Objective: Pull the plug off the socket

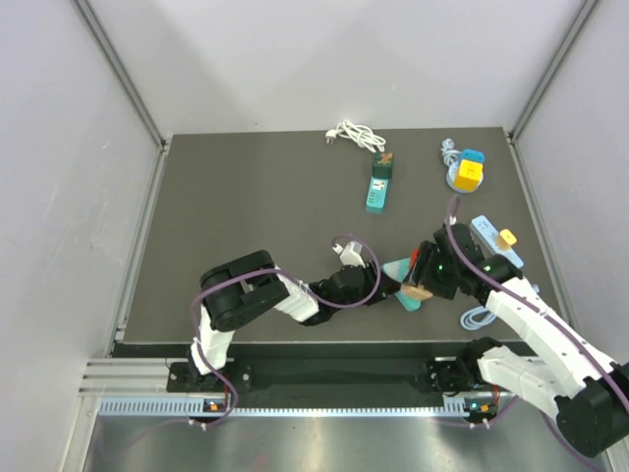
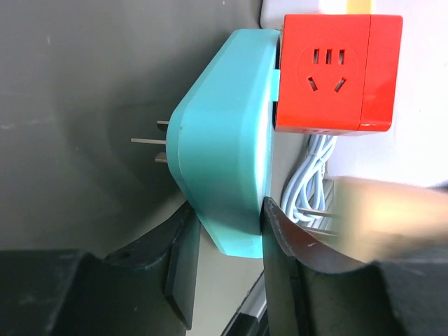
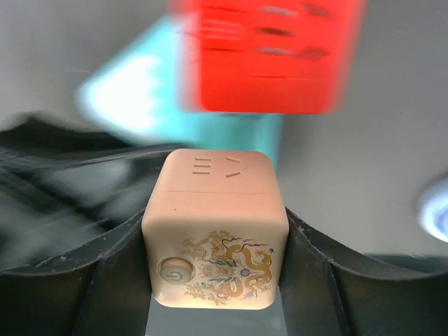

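Note:
My left gripper (image 1: pixel 389 285) is shut on a teal wedge-shaped socket block (image 1: pixel 401 275). In the left wrist view my fingers (image 2: pixel 294 245) clamp the lower end of the teal block (image 2: pixel 224 140). Its metal prongs (image 2: pixel 150 147) point left, and a red cube socket (image 2: pixel 336 70) sits against its right face. My right gripper (image 1: pixel 428 283) is shut on a peach cube plug (image 1: pixel 420 292) with a dragon print (image 3: pixel 215 231). The peach cube shows blurred, a small gap away from the teal block (image 2: pixel 392 217). The red cube (image 3: pixel 266 56) is blurred ahead of it.
A teal power strip (image 1: pixel 379 184) and a white cable (image 1: pixel 356 137) lie at the back. A yellow-and-blue cube (image 1: pixel 468 173) sits at the back right. A light-blue strip with a yellow plug (image 1: pixel 494 239) and a coiled light-blue cable (image 1: pixel 477 317) lie by my right arm.

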Controlling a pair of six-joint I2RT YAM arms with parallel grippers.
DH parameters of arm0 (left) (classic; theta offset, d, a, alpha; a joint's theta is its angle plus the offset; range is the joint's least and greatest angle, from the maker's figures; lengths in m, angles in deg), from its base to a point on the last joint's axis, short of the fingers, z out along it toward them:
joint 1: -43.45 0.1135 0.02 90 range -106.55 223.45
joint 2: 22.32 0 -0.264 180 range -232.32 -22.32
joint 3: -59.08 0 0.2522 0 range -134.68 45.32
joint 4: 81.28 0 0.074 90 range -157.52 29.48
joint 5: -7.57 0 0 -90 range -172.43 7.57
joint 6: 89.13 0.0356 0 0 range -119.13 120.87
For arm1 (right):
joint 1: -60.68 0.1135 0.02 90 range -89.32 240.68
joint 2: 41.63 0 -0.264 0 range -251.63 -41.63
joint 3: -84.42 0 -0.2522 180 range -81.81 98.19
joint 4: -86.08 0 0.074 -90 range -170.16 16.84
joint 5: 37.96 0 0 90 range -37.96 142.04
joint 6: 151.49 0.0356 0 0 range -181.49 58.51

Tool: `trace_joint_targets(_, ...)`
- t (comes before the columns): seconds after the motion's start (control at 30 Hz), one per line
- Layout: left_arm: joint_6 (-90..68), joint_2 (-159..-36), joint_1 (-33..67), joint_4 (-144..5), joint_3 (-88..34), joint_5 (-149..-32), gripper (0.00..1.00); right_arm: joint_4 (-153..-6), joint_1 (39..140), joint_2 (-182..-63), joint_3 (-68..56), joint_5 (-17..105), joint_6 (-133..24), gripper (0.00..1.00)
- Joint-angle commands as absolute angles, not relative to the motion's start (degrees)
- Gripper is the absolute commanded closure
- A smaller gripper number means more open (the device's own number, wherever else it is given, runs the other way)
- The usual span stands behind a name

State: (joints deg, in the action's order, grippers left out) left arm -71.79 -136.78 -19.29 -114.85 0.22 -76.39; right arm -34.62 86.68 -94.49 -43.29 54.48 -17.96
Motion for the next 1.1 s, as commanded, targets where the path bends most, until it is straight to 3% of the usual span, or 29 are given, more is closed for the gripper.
trace_joint_targets(0.0, -66.1, -143.0, -18.2, -94.2, 4.0, -67.4, 1.0, -38.6, 86.7, -92.5, -34.8, 49.4, -17.8, 1.0)
trace_joint_targets(0.3, -61.3, -140.1, -17.6, -94.8, 3.2, -71.9, 0.98, -35.7, 85.8, -89.8, -33.9, 49.9, -22.7, 1.0)
trace_joint_targets(0.37, -60.3, -137.9, -17.7, -96.0, 3.6, -72.8, 0.77, -35.7, 85.8, -89.0, -34.6, 50.3, -24.0, 1.0)
trace_joint_targets(0.4, -59.9, -137.1, -17.7, -96.0, 3.8, -73.3, 0.57, -35.7, 85.7, -88.9, -34.6, 50.3, -24.5, 1.0)
trace_joint_targets(0.77, -55.0, -124.6, -17.8, -96.5, 5.9, -77.5, 0.09, -37.0, 83.4, -91.2, -31.9, 48.1, -29.2, 1.0)
trace_joint_targets(0.93, -55.8, -116.2, -17.8, -95.6, 12.3, -75.2, 0.06, -43.2, 83.5, -93.9, -32.0, 41.2, -30.8, 1.0)
trace_joint_targets(1.07, -53.8, -101.2, -17.8, -89.1, 17.4, -71.0, 0.07, -52.4, 85.1, -100.1, -31.3, 36.8, -29.9, 1.0)
